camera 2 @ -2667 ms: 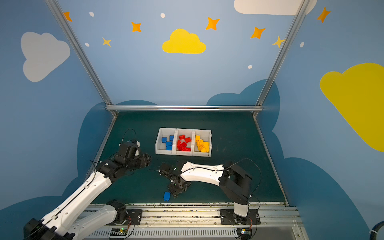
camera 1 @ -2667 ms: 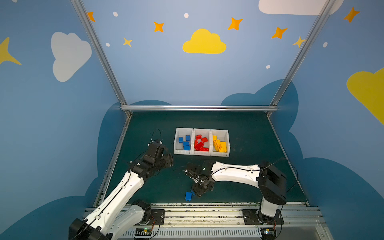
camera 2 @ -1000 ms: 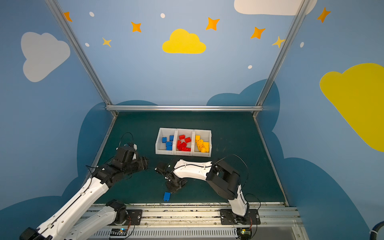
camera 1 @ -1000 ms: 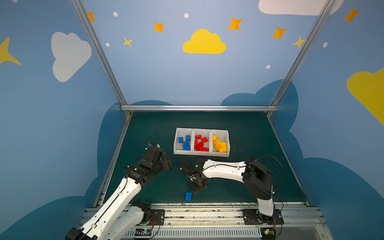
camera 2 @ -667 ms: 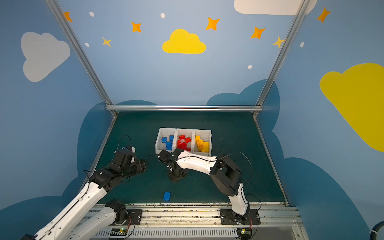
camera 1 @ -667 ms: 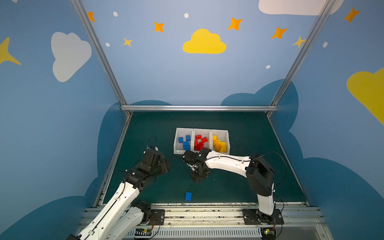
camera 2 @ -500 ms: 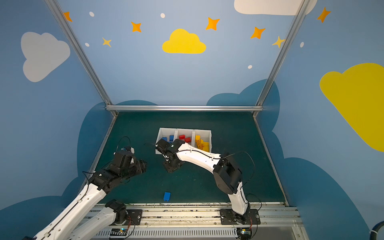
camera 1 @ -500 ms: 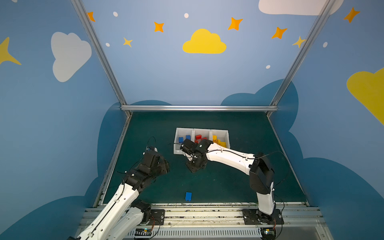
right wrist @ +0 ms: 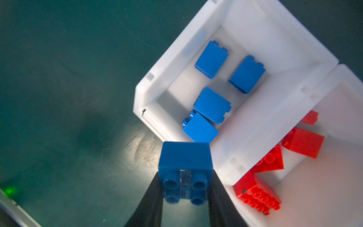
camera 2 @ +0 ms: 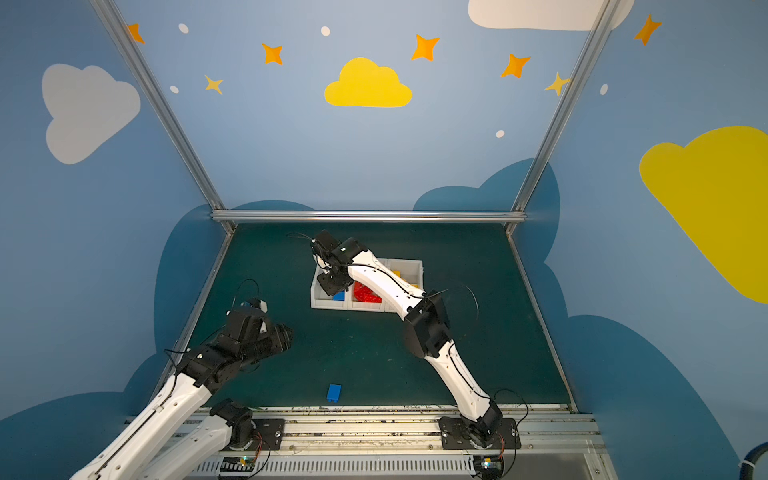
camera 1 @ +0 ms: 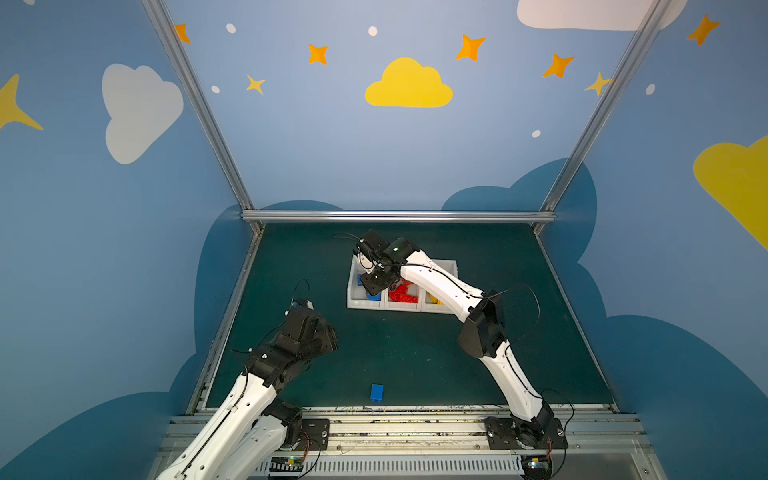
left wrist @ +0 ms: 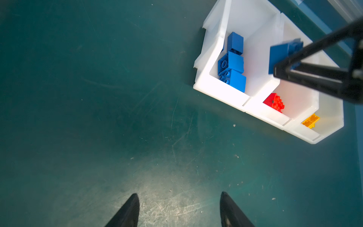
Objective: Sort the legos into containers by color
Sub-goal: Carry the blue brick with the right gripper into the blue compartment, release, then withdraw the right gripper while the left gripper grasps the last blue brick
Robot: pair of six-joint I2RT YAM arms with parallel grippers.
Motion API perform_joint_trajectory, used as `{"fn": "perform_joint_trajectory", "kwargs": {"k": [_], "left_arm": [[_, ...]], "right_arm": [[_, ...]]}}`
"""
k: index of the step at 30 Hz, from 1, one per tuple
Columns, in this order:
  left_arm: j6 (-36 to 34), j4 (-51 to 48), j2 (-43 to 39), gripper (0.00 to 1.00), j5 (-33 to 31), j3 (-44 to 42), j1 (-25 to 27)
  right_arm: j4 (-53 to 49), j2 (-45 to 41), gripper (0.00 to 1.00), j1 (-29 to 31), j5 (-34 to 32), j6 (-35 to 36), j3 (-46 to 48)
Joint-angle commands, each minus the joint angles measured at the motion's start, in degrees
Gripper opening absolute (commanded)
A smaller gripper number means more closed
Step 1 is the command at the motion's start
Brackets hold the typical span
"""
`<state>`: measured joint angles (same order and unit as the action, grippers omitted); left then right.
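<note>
square blue studded brick (right wrist: 185, 155) pinched in right gripper (right wrist: 185, 177). four more in end bin (right wrist: 157, 78). left gripper (left wrist: 178, 196) parted, empty.

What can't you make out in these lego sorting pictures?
- Yellow legos: count hidden; the right arm covers their bin in both top views.
- Held blue brick: cannot be picked out under the right gripper in both top views.
- Loose blue brick: too small in both top views to count studs.
- Left gripper: fingers cut off by the left wrist view's edge.
</note>
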<state>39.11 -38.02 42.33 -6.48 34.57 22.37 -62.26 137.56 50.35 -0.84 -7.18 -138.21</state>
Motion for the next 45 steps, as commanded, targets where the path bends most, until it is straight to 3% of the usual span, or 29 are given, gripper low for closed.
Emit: {"fn": "perform_joint_trajectory", "kwargs": {"k": [1, 7, 8, 11, 13, 28, 37, 45], "left_arm": [[0.2, 0.6, 0.1, 0.65, 1.3, -0.5, -0.3], [-0.2, 1.4, 1.3, 0.65, 2.7, -0.6, -0.3], [-0.1, 1.6, 1.5, 0.65, 2.9, -0.7, -0.3], [-0.3, 1.8, 1.8, 0.65, 3.2, -0.6, -0.3], [-0.4, 1.8, 2.0, 0.66, 3.3, -0.6, -0.3], [-0.9, 2.3, 2.5, 0.66, 5.4, -0.6, -0.3], [-1.0, 2.7, 4.0, 0.66, 7.4, -0.8, -0.1], [-1.8, 2.9, 5.6, 0.66, 8.9, -0.5, 0.7]], "right_arm": [[3.3, 1.2, 0.29, -0.3, -0.8, 1.9, -0.6], [9.5, 1.3, 0.32, -0.8, -0.5, 2.2, 0.8], [10.1, 1.4, 0.35, -0.9, 0.3, 2.3, 0.8], [10.8, 1.5, 0.58, -0.9, 1.5, 2.5, 0.8], [10.4, 1.3, 0.65, -0.9, 1.2, 2.1, 0.9], [7.5, -12.8, 0.68, -1.9, -0.6, -1.2, 11.9], [7.1, -31.4, 0.68, -3.2, -2.8, -6.7, 36.6], [15.2, -51.6, 0.68, -3.3, -6.0, -21.8, 66.5]]}}
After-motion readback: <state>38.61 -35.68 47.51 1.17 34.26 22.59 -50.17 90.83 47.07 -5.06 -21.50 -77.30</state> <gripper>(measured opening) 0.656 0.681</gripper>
